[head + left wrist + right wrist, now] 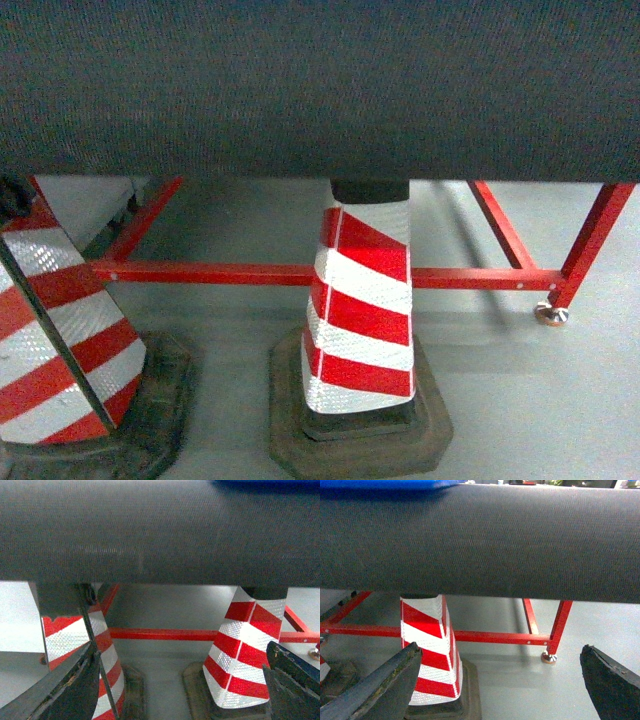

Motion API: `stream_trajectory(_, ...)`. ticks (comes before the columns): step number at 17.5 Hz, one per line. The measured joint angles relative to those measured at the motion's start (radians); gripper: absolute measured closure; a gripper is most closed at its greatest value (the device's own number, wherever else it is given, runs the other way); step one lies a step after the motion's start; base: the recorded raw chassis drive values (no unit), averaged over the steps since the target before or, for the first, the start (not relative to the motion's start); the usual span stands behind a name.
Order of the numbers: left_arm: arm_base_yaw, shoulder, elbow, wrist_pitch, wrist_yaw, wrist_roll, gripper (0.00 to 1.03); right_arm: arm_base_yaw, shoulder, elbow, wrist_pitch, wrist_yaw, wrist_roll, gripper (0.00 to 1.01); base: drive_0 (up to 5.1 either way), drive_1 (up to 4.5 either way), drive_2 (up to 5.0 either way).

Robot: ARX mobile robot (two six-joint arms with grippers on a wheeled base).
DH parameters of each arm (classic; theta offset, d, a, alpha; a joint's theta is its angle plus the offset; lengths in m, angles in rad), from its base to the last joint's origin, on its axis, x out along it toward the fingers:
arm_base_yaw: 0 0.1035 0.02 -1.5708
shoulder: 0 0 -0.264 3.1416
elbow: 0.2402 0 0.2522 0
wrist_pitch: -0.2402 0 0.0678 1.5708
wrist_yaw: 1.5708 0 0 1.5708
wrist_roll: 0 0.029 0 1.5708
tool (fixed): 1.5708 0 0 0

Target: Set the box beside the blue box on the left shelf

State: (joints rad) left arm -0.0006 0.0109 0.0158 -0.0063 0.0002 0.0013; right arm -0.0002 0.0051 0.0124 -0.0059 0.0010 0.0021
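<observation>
Where dark fabric (320, 90) blocks view, striped cones (362, 310), red stand (210, 272)

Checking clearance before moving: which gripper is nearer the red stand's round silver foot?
Right. The foot shows ahead, between the right gripper's open jaws. For the left gripper, it lies off at the far right edge of its view.
</observation>
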Motion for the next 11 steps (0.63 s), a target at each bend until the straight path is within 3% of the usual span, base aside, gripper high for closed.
stream_trajectory(11, 0.0, 0.0, 0.0, 0.0, 0.0, 0.0, 0.05, 0.0, 0.0, 0.0, 0.0, 0.0, 0.001, 0.03, 0.0, 0.0, 0.0)
